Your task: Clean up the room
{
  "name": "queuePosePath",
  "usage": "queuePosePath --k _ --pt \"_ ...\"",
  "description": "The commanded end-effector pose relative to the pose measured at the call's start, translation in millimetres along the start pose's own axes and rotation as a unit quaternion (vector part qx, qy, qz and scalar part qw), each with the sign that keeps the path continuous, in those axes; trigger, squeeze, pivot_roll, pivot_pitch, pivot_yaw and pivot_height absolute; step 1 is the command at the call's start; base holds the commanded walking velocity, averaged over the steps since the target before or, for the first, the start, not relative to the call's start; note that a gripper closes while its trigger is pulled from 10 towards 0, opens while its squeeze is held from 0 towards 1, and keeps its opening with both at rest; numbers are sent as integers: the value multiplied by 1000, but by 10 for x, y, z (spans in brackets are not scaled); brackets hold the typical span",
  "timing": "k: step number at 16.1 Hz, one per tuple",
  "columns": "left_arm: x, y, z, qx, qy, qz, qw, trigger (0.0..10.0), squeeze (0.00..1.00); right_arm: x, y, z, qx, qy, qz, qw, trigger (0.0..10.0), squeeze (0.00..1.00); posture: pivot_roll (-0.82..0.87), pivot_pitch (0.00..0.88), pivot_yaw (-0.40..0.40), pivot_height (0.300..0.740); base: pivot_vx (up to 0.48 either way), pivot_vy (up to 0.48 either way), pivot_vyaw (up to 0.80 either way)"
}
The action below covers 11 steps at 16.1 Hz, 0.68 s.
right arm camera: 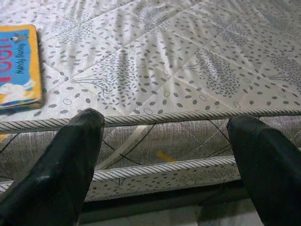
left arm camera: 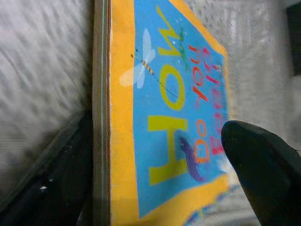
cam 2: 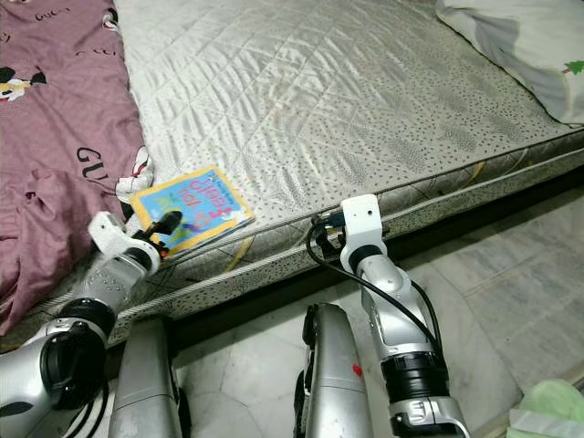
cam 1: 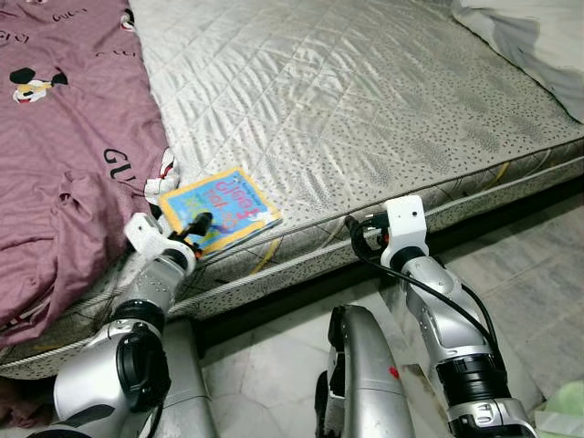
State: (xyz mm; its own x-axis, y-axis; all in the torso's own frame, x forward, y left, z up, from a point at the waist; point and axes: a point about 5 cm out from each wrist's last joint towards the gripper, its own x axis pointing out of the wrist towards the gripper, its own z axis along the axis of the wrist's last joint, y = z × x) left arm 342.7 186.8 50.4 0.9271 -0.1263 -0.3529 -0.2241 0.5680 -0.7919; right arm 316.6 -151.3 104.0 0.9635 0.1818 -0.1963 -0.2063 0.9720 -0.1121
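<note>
— Pale stone floor [cam 1: 511, 265] runs under us, and a bare quilted mattress [cam 1: 347, 100] lies low in front, right?

— Yes. On our left a maroon sheet [cam 1: 64, 155] printed with cartoon mice covers part of it; a white pillow [cam 2: 520, 46] sits at the far right corner.

— Where do we see the book [cam 1: 219, 208]?

— Near the mattress's front edge, just beside the sheet, flat, with a blue cover inside a yellow border.

— And our left gripper [cam 1: 195, 226]?

— At the book's near corner. From the head we only make out a black finger over the cover. Our left wrist camera tells more: one finger [left arm camera: 263, 165] lies on the blue cover, the other [left arm camera: 51, 174] sits below the book's edge, so the two straddle it (whether they press it yet, we cannot tell; a gap shows beside the lower one).

— The wrist also reads the title?

— Partly: big yellow letters "HOW", and a dragonfly, though blurred.

— Our right gripper [right arm camera: 164, 155]?

— Spread wide, holding nothing, facing the mattress's side just below its corded seam. From the head one black finger shows to the left of its white bracket; the right wrist camera shows both fingers [right arm camera: 56, 169] well apart, with the book lying further along the mattress top.

— Anything else?

— Something light green [cam 2: 547, 411] lies on the floor at our far right.
</note>
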Motion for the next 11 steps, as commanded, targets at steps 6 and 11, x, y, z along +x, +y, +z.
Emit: queuePosePath --k 6,11 --pt "-38 81 -288 -45 71 -3 996 0 0 -17 -63 -4 -2 -2 -11 1000 10000 0 -127 87 -45 533 0 0 0" --pt "-62 101 -402 -49 104 -7 993 0 0 -21 -56 -18 -1 0 -11 1000 10000 0 -118 89 -40 533 0 0 0"
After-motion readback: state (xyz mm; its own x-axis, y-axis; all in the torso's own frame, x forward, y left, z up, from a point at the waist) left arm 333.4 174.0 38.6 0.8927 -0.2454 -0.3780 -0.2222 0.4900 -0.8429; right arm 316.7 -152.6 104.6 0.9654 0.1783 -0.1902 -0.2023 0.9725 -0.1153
